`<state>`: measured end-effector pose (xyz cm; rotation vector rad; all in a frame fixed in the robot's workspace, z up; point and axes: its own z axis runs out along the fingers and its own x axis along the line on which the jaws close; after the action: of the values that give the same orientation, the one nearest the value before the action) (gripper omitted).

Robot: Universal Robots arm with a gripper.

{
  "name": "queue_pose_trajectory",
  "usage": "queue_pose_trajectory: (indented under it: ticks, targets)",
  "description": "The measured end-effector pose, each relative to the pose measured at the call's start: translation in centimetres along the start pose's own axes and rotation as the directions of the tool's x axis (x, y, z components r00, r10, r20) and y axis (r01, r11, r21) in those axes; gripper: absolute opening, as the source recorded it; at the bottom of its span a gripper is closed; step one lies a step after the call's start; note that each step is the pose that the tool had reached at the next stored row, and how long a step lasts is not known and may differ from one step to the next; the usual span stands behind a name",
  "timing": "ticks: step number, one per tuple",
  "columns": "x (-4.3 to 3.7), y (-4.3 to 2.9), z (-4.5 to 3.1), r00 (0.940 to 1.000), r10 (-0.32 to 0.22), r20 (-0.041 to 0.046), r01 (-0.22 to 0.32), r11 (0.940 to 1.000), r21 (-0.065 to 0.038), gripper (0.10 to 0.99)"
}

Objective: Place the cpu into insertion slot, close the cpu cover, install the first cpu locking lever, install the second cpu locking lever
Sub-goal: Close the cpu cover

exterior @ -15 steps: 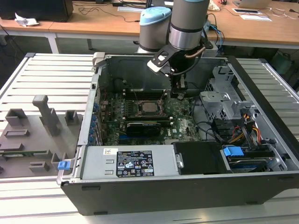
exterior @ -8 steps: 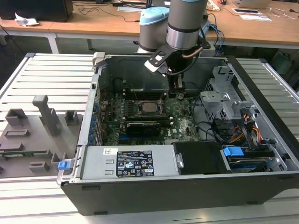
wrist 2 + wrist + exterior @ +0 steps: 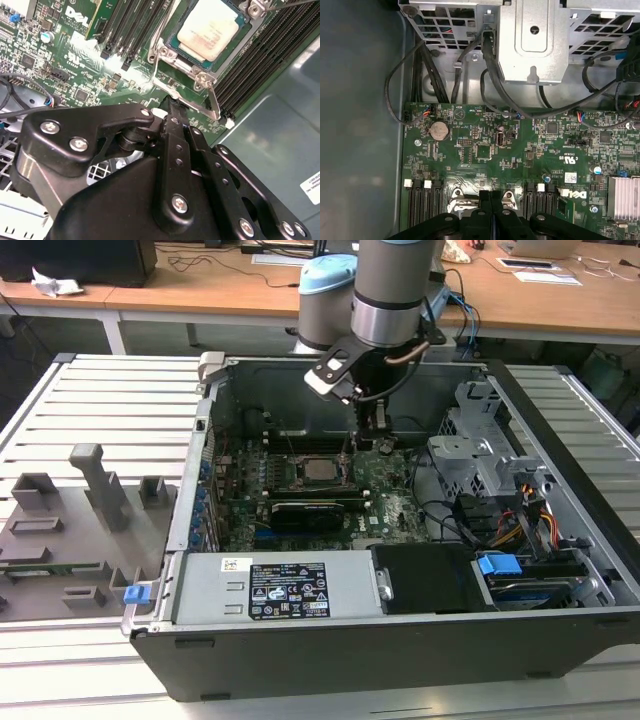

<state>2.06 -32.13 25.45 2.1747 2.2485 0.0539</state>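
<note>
The cpu (image 3: pixel 210 30), a pale silvery square chip, lies flat in the insertion slot (image 3: pixel 300 472) on the green motherboard (image 3: pixel 485 150); it also shows in the exterior view (image 3: pixel 318 470). The grey cpu cover (image 3: pixel 200 77) lies down around the chip. A thin metal locking lever (image 3: pixel 214 102) runs along the socket's edge. My gripper (image 3: pixel 170 102) is shut, its black fingers pressed together, with its tip just beside that lever's end and the socket corner. Seen from outside, the gripper (image 3: pixel 372 440) hangs inside the case, to the exterior view's right of the chip. The joined fingers (image 3: pixel 485 200) point at the board.
Black memory slots (image 3: pixel 265 55) flank the socket. A grey drive cage (image 3: pixel 480 455) and black cables (image 3: pixel 485 65) stand close on the exterior view's right. The power supply (image 3: pixel 270 590) lines the near case wall. A grey fixture tray (image 3: pixel 70 530) lies outside the case.
</note>
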Motion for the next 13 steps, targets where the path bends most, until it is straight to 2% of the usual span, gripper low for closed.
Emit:
queue_pose_trajectory:
  ticks: [13]
  targets:
    - [0.02,-0.76,0.01,1.0000,0.000,0.0001,0.000,1.0000,0.000,0.106]
